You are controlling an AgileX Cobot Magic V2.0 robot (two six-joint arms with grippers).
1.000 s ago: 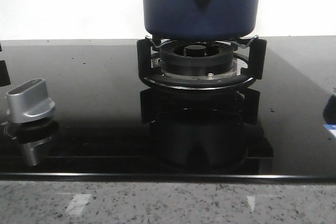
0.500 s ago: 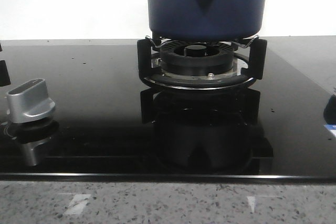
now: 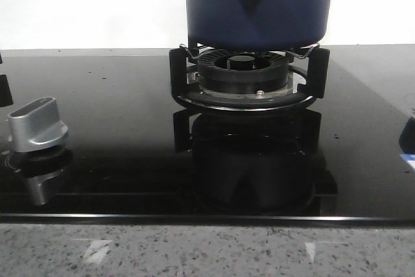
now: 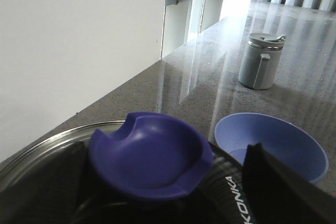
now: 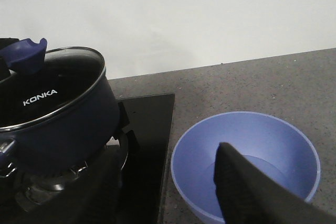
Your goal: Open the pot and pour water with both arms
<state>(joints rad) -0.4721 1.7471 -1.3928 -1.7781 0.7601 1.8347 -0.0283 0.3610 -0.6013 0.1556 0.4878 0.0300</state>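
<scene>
The dark navy pot (image 3: 259, 4) rests on the supports of the black burner ring (image 3: 243, 72); its top is cut off by the front view. A glass lid is on it. In the left wrist view my left gripper (image 4: 157, 192) is shut on the lid's scooped blue handle (image 4: 149, 153), with the steel rim beside it. The right wrist view shows the pot (image 5: 58, 124) with KONKA lettering. My right gripper (image 5: 173, 198) is open and empty, between the pot and a light blue bowl (image 5: 273, 135). Neither gripper shows in the front view.
The bowl (image 4: 262, 129) stands on the grey stone counter just off the black glass hob's edge. A grey lidded mug (image 4: 260, 61) stands farther along the counter. A silver knob (image 3: 37, 124) is on the hob's left. A white wall runs behind.
The pot has moved to the right on the burner. The burner, the knob and the hob have not moved.
</scene>
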